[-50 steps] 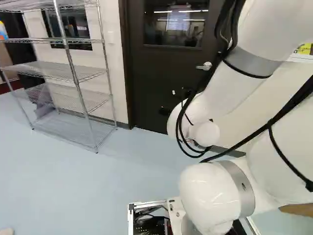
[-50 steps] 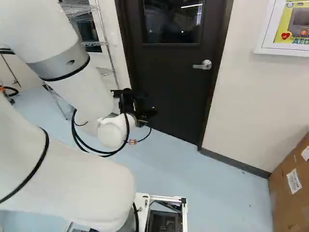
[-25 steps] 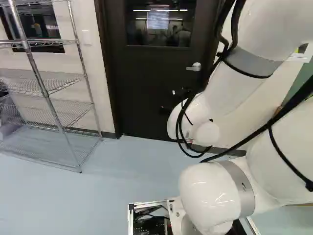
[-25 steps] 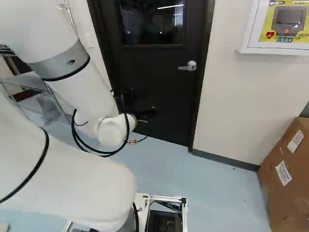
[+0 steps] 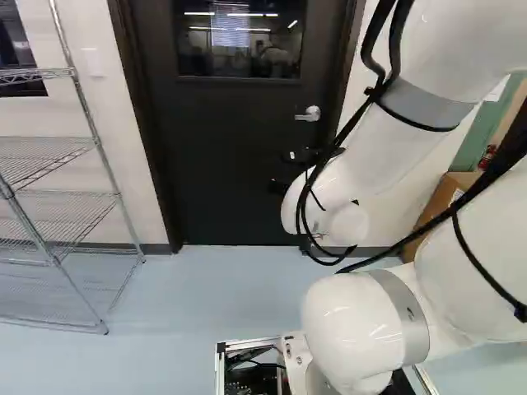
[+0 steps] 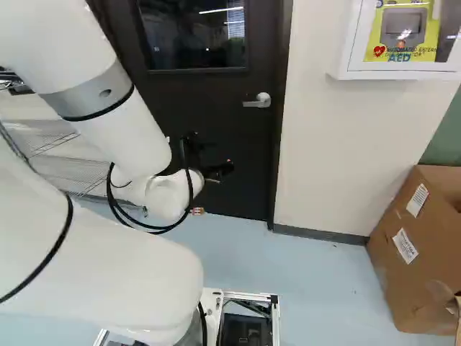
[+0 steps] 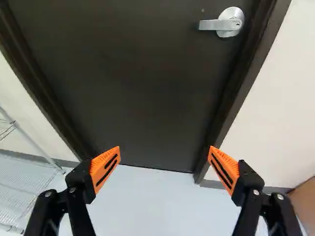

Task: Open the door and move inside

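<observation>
the white arm slanted forward and down, its forearm wearing a grey band and ending in a rounded wrist. black cables ran along it and looped loosely beneath the wrist. past the wrist, the black gripper was held out ahead. in the wrist view the gripper was spread wide, one finger well apart from the other, their orange pads leaning inward at the tips, each marked with dark slots.
</observation>
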{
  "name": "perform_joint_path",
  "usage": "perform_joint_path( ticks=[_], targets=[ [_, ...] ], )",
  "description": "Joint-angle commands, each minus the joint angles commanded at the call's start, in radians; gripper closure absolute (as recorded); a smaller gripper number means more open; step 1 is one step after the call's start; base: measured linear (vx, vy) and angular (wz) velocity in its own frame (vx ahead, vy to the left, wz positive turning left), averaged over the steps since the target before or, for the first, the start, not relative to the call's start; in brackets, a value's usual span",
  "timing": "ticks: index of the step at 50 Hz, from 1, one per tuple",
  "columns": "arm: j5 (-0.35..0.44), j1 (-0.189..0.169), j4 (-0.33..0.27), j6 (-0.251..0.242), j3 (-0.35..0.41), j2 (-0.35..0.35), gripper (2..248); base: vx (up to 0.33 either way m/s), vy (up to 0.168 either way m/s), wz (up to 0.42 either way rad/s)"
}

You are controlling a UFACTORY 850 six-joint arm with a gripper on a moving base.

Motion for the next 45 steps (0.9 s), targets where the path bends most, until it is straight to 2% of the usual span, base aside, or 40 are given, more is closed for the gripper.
perform_joint_path(
  ticks=[20,45],
  targets=[
    [0.000,0.000,0.000,0.000,0.000,0.000,3,0.135,0.007,-0.256],
    [0.000,0.000,0.000,0.000,0.000,0.000,3,0.100,0.045,-0.025]
  ],
)
